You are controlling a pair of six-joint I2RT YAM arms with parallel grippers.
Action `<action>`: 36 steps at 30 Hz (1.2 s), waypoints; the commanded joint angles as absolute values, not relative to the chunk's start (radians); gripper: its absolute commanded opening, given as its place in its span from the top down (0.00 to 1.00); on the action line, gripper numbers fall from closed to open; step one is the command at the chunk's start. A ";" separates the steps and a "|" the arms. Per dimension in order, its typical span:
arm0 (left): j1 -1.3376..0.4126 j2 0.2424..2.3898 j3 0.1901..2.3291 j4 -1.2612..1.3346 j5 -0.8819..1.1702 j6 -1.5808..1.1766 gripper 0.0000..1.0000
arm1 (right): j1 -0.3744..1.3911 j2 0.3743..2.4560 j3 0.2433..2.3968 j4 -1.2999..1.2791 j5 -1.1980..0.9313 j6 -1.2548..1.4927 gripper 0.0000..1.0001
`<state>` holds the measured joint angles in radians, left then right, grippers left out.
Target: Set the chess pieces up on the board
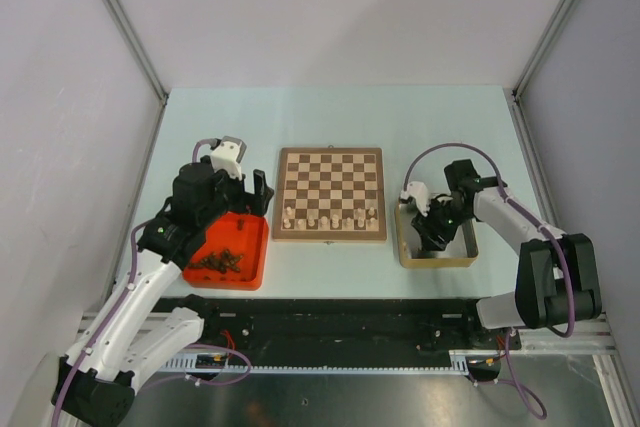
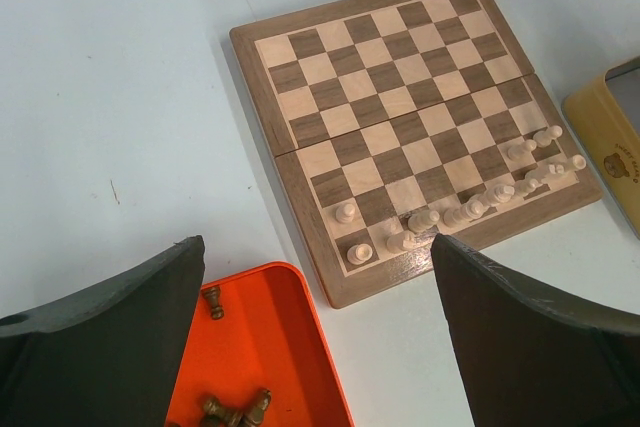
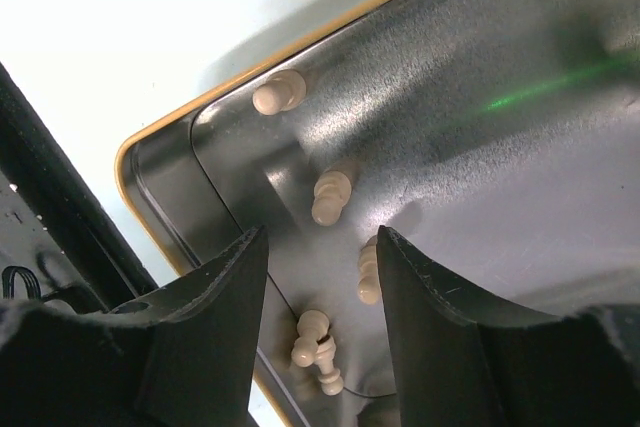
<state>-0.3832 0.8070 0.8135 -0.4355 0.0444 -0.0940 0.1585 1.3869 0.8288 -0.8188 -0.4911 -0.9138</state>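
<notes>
Jaws on my right gripper (image 3: pixel 320 244) are down inside the gold tin (image 3: pixel 500 177), half open with a clear gap and nothing clamped, one pale pawn (image 3: pixel 368 275) lying just beside a finger's inner face and more loose around it. My left gripper (image 2: pixel 318 252) hangs spread wide and empty above the red tray (image 1: pixel 256 252) of dark pieces (image 1: pixel 220 260). Meanwhile the board (image 1: pixel 330 162) sits between tin and tray, pale chess pieces (image 1: pixel 328 217) standing along its near edge.
</notes>
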 commanded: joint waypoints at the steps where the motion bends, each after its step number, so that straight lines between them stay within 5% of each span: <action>1: -0.376 0.804 0.808 -0.408 0.043 -0.052 0.00 | 0.178 1.402 0.827 -0.773 -0.473 -0.899 0.48; 14: -0.377 0.804 0.808 -0.410 0.043 -0.052 0.00 | 0.227 1.433 0.827 -0.730 -0.436 -0.880 0.62; 21: -0.376 0.804 0.807 -0.410 0.041 -0.052 0.00 | 0.227 1.404 0.827 -0.733 -0.425 -0.879 0.95; 36: -0.377 0.802 0.807 -0.405 0.032 -0.054 0.00 | 0.166 1.250 0.956 -0.827 -0.416 -0.847 1.00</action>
